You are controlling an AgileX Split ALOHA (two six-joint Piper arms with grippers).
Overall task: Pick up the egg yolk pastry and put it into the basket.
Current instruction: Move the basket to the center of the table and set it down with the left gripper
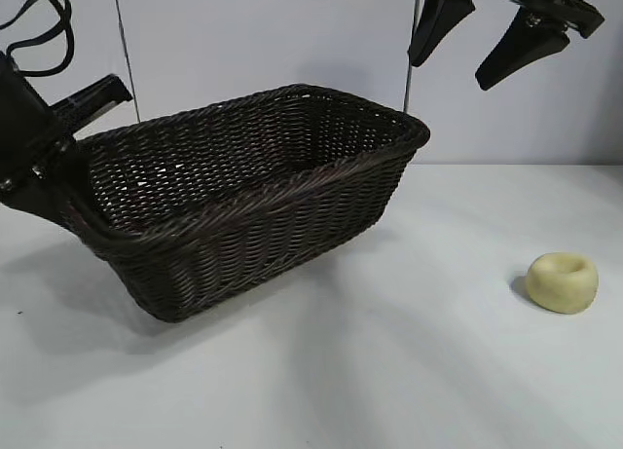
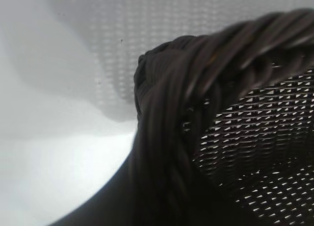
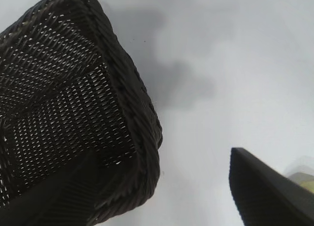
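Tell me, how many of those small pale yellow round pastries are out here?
1. The small pale yellow round pastry lies on the white table, right of the dark brown woven wicker basket. The basket's floor isn't fully visible.

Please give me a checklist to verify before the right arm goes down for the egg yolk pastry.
1. Egg yolk pastry lies free on the table, nothing touching it: ok.
2. Right gripper open, empty, high above the table: ok.
3. Left gripper shut on the basket rim: ok.
4. Basket resting flat: ok, it is only turned at an angle.
5. Basket inside free of other things: ok, as far as visible.
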